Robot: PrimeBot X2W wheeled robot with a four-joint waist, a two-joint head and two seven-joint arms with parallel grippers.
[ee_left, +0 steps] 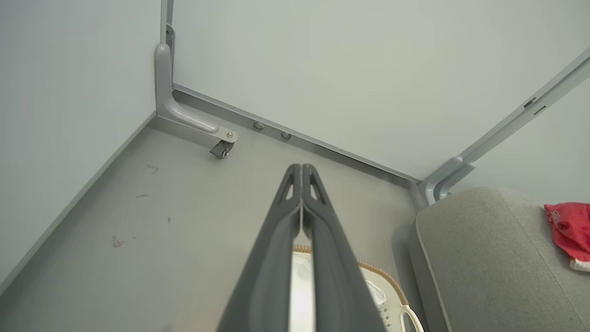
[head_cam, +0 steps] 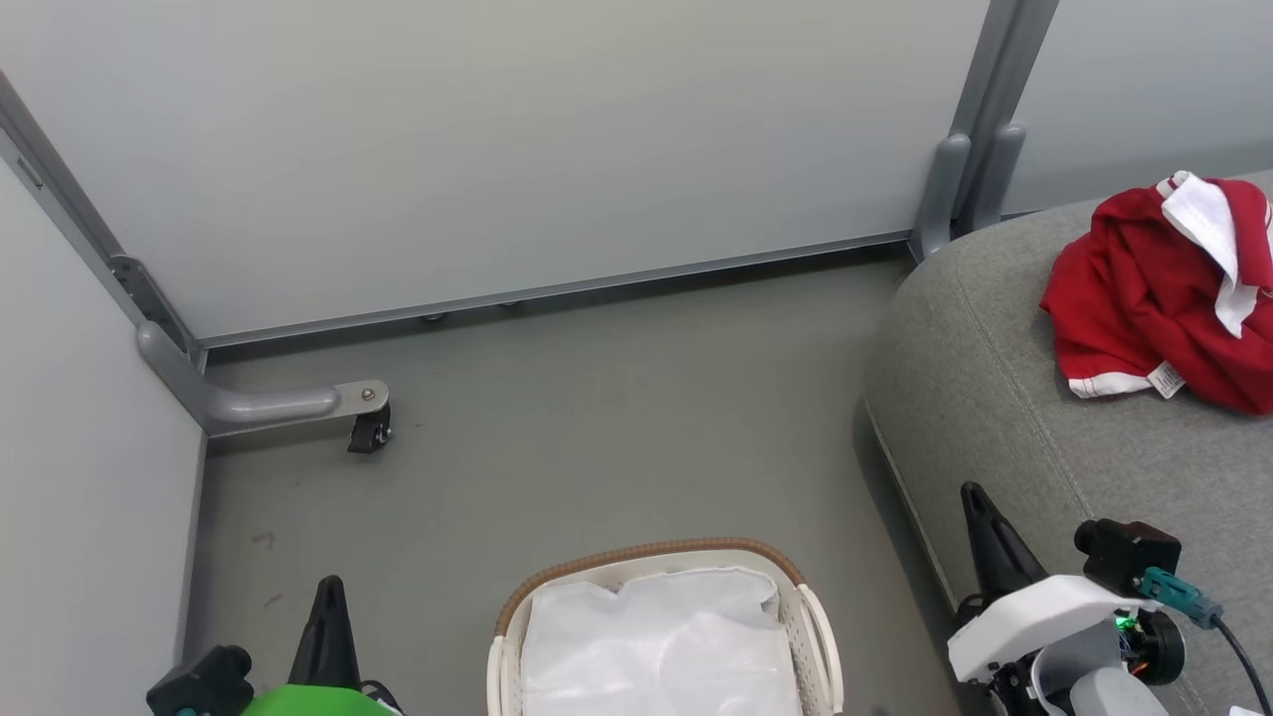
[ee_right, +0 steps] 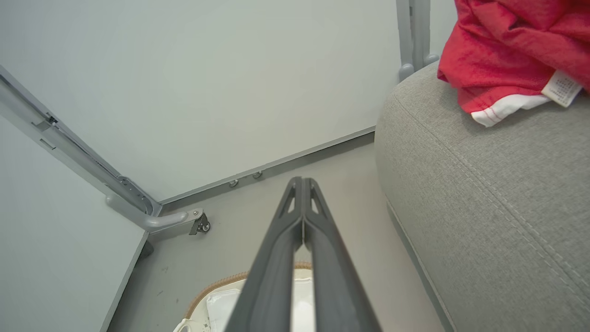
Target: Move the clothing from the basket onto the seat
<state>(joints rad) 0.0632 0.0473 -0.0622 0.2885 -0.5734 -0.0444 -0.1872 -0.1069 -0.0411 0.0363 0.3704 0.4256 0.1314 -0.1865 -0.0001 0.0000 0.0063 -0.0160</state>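
Clothing (head_cam: 1164, 298): red heap with white hem trim and a small white label, lying on top of the seat (head_cam: 995, 418), back from its rounded corner and towards the far edge by the wall panel (head_cam: 547, 149); trim and label sit at the near side of the heap. Basket (head_cam: 651, 550): on the grey floor (head_cam: 597, 398) off the seat's left side, a strip of floor between the two; the part of its inside in view shows the white cloth lining (head_cam: 656, 646). Left gripper (ee_left: 301, 168): fingers pressed together tip to tip, nothing between them, held above the floor left of the basket's brown rim. Right gripper (ee_right: 302, 180): fingers likewise together and bare, held over the seat's near left edge, well apart from the clothing. Panel foot with caster (head_cam: 368, 428) stands at the far left corner of the floor
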